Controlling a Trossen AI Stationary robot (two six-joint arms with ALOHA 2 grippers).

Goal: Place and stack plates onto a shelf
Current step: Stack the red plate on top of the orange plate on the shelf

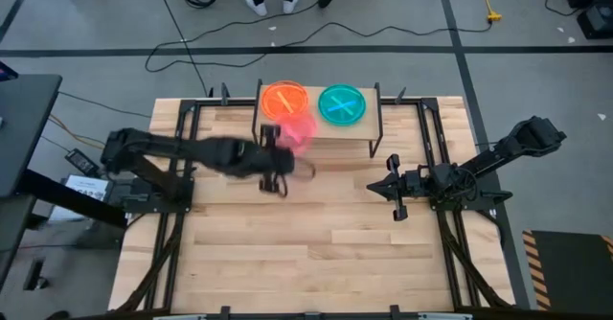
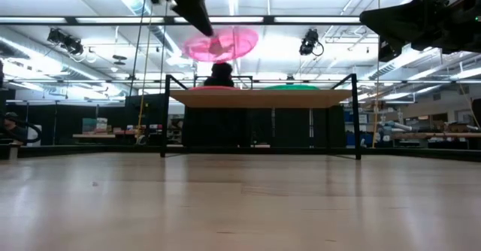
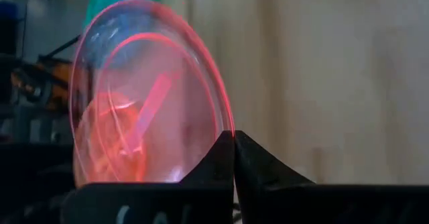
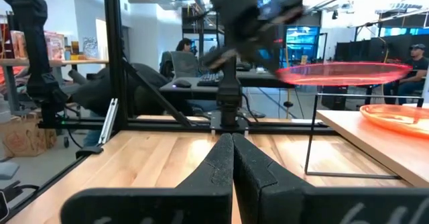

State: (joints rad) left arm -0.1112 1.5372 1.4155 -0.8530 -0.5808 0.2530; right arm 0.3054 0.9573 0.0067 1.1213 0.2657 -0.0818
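We are seeing the left gripper (image 1: 279,170) clenching the rim of the pink-red plate (image 1: 301,131), holding it in the air just above the near edge of the shelf (image 1: 335,134). The plate is translucent, hovering nearly level beside the orange plate (image 1: 284,99); the teal plate (image 1: 342,104) is lying to its right. The left arm is reaching across the table. The right gripper (image 1: 394,188) is waiting right of the shelf, fingers pressed together, grasping nothing.

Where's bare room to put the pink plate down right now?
The shelf is crowded: orange plate and teal plate fill it, so stacking only. The left gripper holds the pink plate in front of the orange one. The tabletop is bare in front of both arms.
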